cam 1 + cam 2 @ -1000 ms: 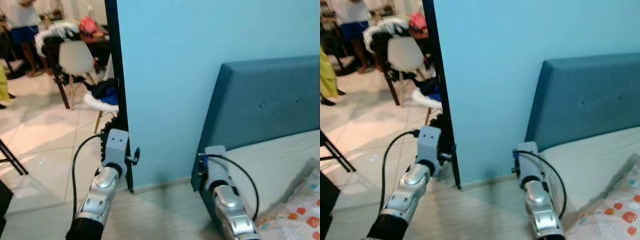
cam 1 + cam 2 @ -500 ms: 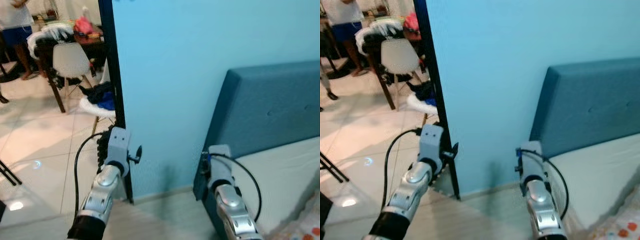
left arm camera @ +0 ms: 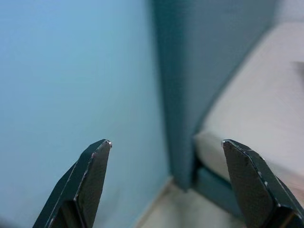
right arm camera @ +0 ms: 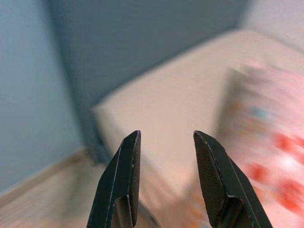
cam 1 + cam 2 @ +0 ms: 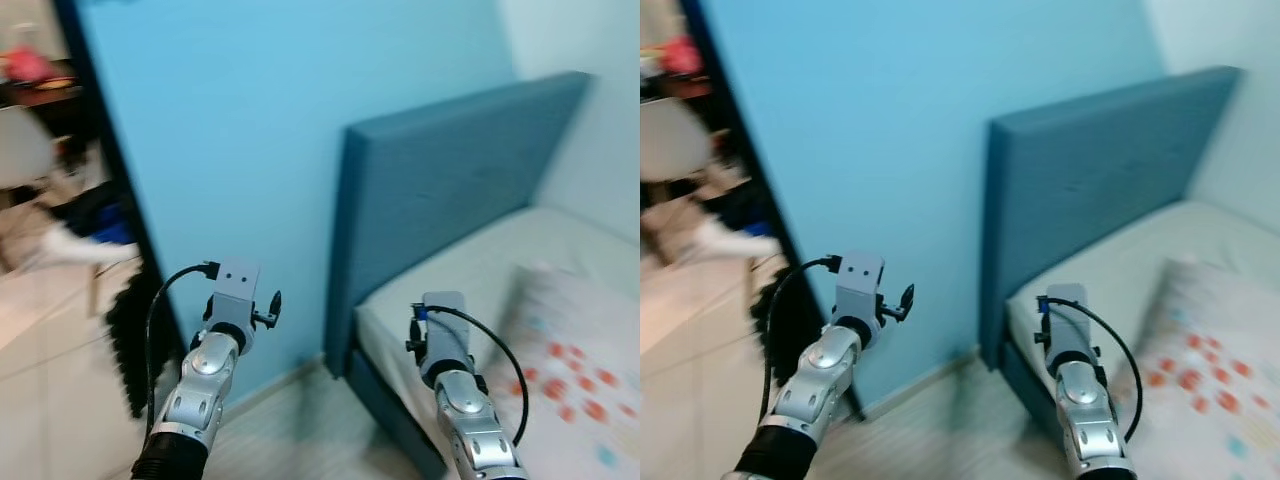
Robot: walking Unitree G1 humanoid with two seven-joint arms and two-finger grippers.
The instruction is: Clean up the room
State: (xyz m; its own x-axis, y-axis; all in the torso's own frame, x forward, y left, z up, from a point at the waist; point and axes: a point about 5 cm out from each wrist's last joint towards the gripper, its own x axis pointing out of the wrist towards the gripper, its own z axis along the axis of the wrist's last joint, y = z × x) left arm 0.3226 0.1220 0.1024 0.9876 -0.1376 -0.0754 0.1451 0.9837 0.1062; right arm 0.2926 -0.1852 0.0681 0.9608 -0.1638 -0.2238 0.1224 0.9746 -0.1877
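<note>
My left gripper (image 3: 166, 142) is raised in front of me with its two black fingers (image 3: 90, 175) spread wide and nothing between them; through the gap I see the light blue wall (image 3: 71, 71), the edge of the blue upholstered headboard (image 3: 190, 71) and a corner of the pale mattress (image 3: 256, 109). My right gripper (image 4: 166, 137) is held up beside it, its fingers (image 4: 121, 180) parted by a narrower gap and likewise empty, pointing at the mattress (image 4: 166, 99) with the blurred white pillow with red and orange spots (image 4: 266, 142) just past one fingertip. From my head I see both silver arms reaching forward, the left arm (image 5: 205, 385) in front of the blue wall (image 5: 250, 130) and the right arm (image 5: 460, 410) over the near corner of the bed. The headboard (image 5: 440, 190) stands against the wall, and the mattress (image 5: 470, 270) runs from it toward my right, with the spotted pillow (image 5: 565, 370) lying on it near my right arm. Pale wooden floor (image 5: 300, 430) lies below, between the wall and the bed frame. At my far left a dark door edge (image 5: 110, 180) borders the wall, and beyond it is a blurred tiled room with a white chair (image 5: 25, 150) and some dark and blue clothing (image 5: 100, 220) heaped nearby. The head views are smeared.
</note>
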